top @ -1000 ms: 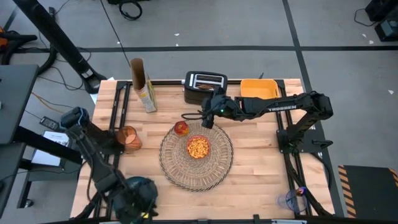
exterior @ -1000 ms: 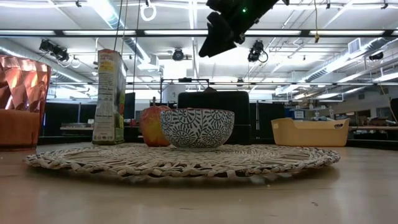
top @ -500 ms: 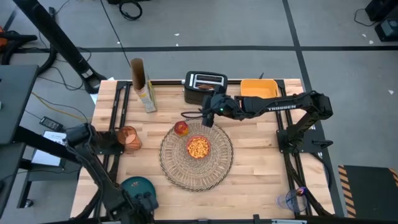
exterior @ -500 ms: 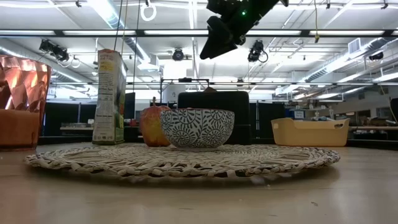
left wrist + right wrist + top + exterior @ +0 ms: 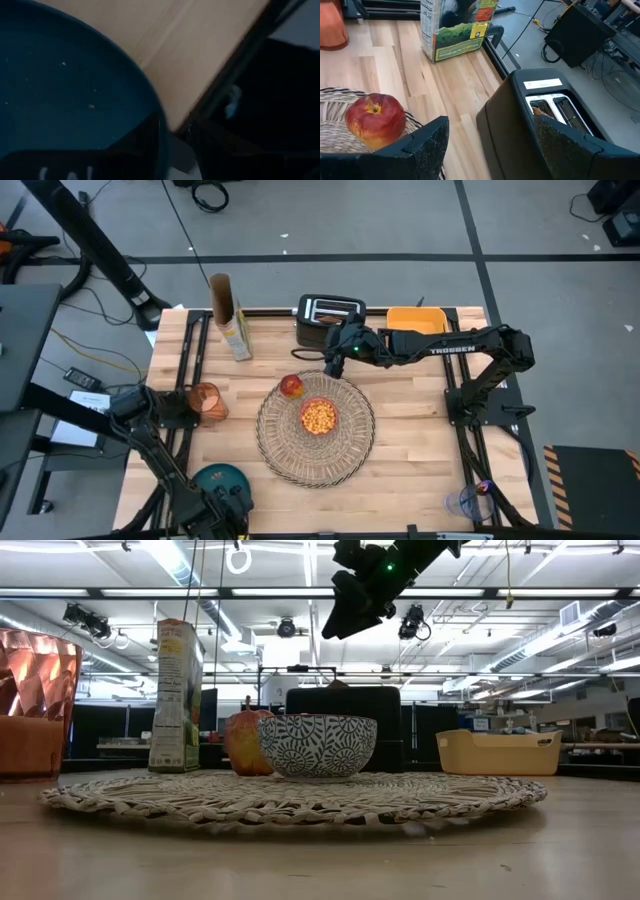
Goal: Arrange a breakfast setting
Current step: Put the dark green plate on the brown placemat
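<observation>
Right gripper (image 5: pixel 335 360) open | above table, between toaster (image 5: pixel 322 312) and apple (image 5: pixel 291 386)

A dark teal plate (image 5: pixel 65 95) fills much of the left half of the left wrist view, its smooth surface dotted with a few pale specks and its curved rim standing out against the light wooden table (image 5: pixel 200 55) beneath it. Beyond the table's edge runs a dark frame bar (image 5: pixel 240 65), with a dim, blurred area past it. A dark part of the arm's own fingers (image 5: pixel 100 162) overlaps the plate's rim; how they stand cannot be made out.
</observation>
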Available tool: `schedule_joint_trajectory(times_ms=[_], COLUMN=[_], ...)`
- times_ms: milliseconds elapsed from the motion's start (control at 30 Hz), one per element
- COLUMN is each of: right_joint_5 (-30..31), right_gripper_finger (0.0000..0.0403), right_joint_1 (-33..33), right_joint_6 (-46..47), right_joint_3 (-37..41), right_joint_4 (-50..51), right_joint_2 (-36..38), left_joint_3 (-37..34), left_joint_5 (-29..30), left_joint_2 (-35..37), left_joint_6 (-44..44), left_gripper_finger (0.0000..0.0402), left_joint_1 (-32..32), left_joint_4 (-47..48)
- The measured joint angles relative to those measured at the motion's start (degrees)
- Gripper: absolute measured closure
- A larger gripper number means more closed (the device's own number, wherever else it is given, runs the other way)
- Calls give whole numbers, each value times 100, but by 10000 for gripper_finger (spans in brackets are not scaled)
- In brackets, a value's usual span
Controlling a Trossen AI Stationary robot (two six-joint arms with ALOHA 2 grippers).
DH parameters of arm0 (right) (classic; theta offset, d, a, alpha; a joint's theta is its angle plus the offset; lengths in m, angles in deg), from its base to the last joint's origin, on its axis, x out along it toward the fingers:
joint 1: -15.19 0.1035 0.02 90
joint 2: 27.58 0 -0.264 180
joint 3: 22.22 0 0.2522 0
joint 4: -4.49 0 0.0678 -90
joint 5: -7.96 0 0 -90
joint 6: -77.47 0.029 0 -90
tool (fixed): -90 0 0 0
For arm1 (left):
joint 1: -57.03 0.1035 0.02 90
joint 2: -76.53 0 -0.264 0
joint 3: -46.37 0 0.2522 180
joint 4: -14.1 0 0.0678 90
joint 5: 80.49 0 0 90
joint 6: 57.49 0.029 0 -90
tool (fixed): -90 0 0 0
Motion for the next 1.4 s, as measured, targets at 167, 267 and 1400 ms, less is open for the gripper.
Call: schedule_joint_trajectory(times_ms=[167, 267, 1400], right_joint_5=[0, -49, -150], right_gripper_finger=[108, 108, 108], right_joint_1=[2, 7, 8], right_joint_6=[63, 120, 287], right_joint_3=[0, 0, 0], right_joint_4=[0, 2, -4], right_joint_2=[0, 0, -2], left_joint_3=[0, 0, 1351], left_joint_5=[-183, -199, 356], left_joint_2=[-340, -382, -393], left_joint_6=[181, 182, 3705], left_gripper_finger=[287, 287, 389], left_joint_1=[11, 20, 56], left_joint_4=[16, -2, 2475])
